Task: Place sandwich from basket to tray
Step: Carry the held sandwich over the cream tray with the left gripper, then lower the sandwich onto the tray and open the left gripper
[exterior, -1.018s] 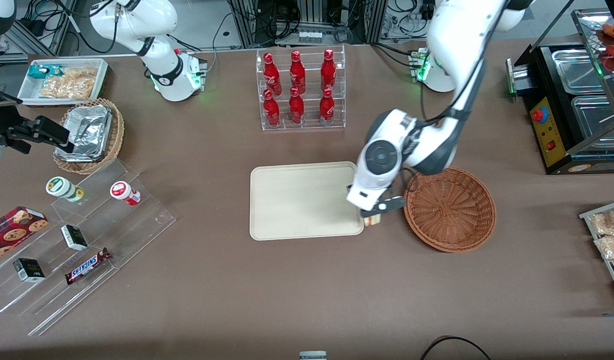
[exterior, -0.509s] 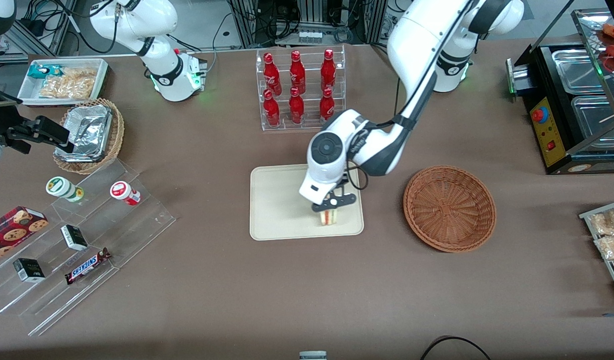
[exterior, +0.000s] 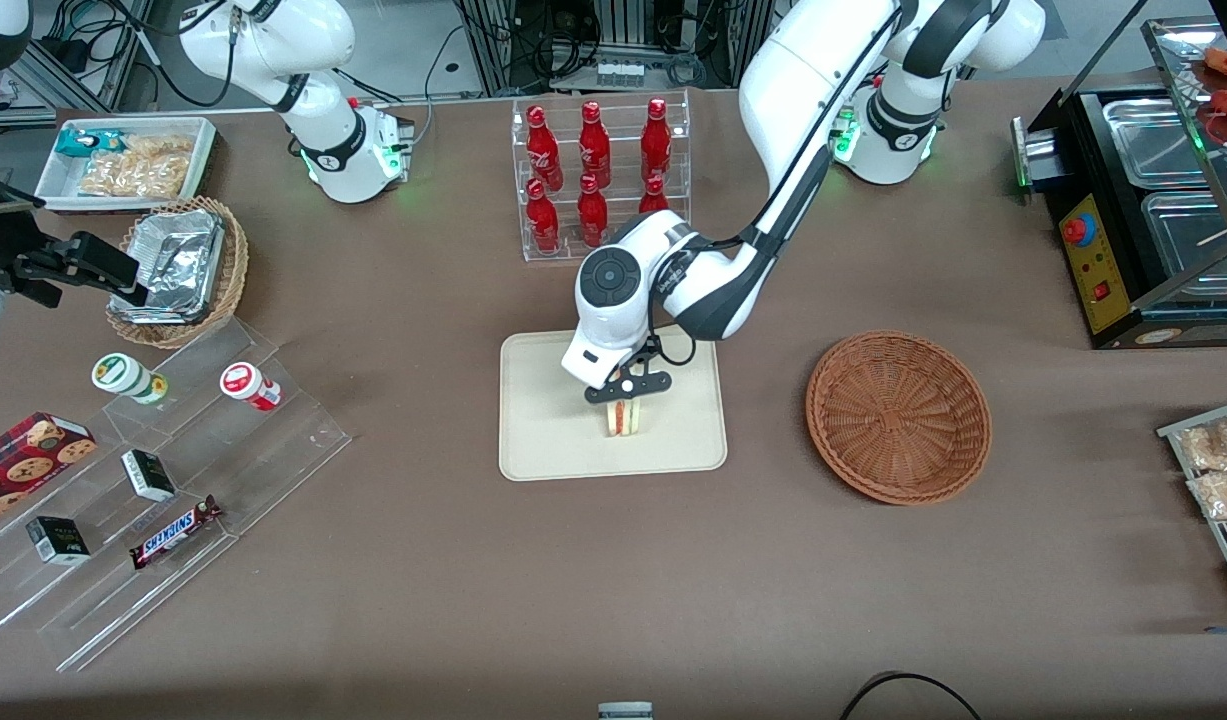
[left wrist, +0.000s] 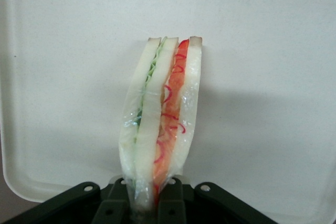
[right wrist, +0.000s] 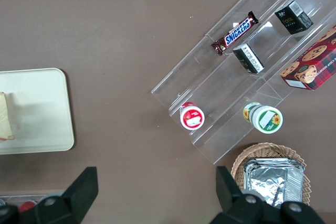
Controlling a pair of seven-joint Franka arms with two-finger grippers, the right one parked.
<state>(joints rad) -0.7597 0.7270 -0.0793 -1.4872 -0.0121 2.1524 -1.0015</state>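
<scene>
My left gripper (exterior: pixel 625 395) is over the cream-beige tray (exterior: pixel 543 440), shut on the sandwich (exterior: pixel 623 418). The sandwich is a wrapped wedge of white bread with orange-red and green filling; it hangs below the fingers just above or on the tray's middle part nearer the front camera. In the left wrist view the sandwich (left wrist: pixel 160 119) is pinched between my gripper's (left wrist: pixel 148 203) fingers with the tray (left wrist: pixel 273 103) under it. The reddish-brown wicker basket (exterior: pixel 899 415) sits empty beside the tray, toward the working arm's end. A corner of the sandwich (right wrist: pixel 5 116) and the tray (right wrist: pixel 42 108) show in the right wrist view.
A clear rack of red bottles (exterior: pixel 598 180) stands farther from the front camera than the tray. A clear stepped display (exterior: pixel 163 480) with snacks and cups, a tan basket with foil containers (exterior: pixel 178 265) and a white snack bin (exterior: pixel 123 160) lie toward the parked arm's end. A black food warmer (exterior: pixel 1143 200) stands toward the working arm's end.
My gripper carried the sandwich from the tray's edge next to the basket to over the tray's middle. The grip stayed shut.
</scene>
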